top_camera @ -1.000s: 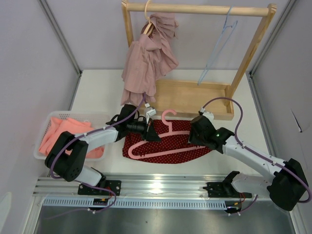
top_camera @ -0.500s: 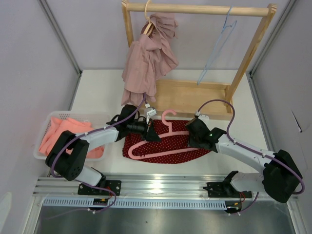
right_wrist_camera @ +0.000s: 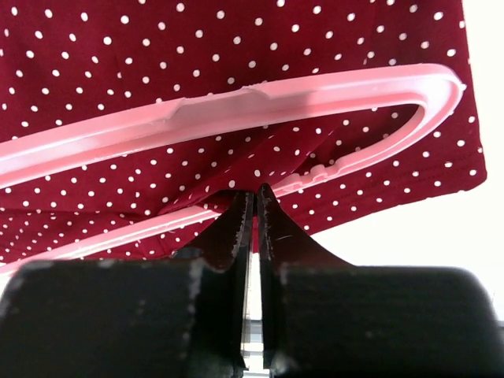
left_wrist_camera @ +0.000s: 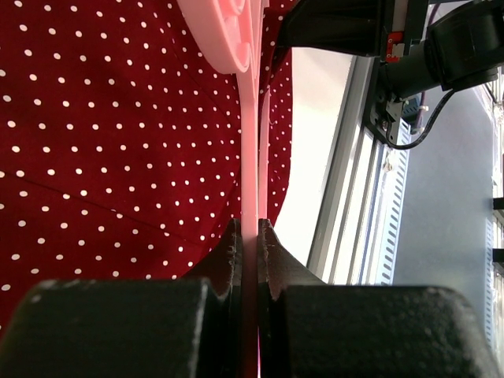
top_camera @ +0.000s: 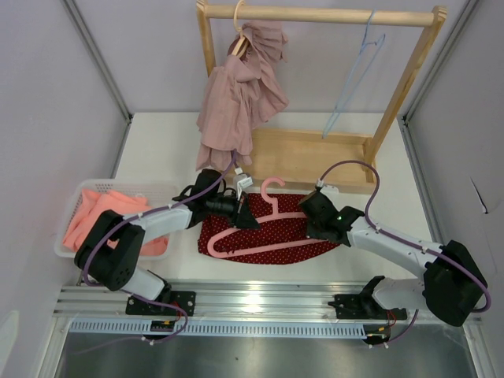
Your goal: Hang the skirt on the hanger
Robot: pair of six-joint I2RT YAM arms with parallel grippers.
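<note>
Your right gripper (right_wrist_camera: 252, 191) has just closed. A second ago its jaws stood half apart beside the pink hanger (top_camera: 264, 246). Now they are pressed almost together against the hanger's lower bar, near its rounded right end. In the wrist view a small fold of the red dotted skirt (top_camera: 272, 232) bunches at the tips. That suggests you have pinched fabric there, though I cannot tell how much cloth is caught.

Your left gripper (left_wrist_camera: 250, 230) has not changed. Its jaws stay narrow, clamped on a thin bar on the hanger's left side.

The skirt lies spread on the table (top_camera: 157, 150) beneath the hanger and is not yet on it. With the hanger pinned and cloth in the pinch, you seem ready to work the skirt onto the hanger. Check that the pinch holds before you pull.
</note>
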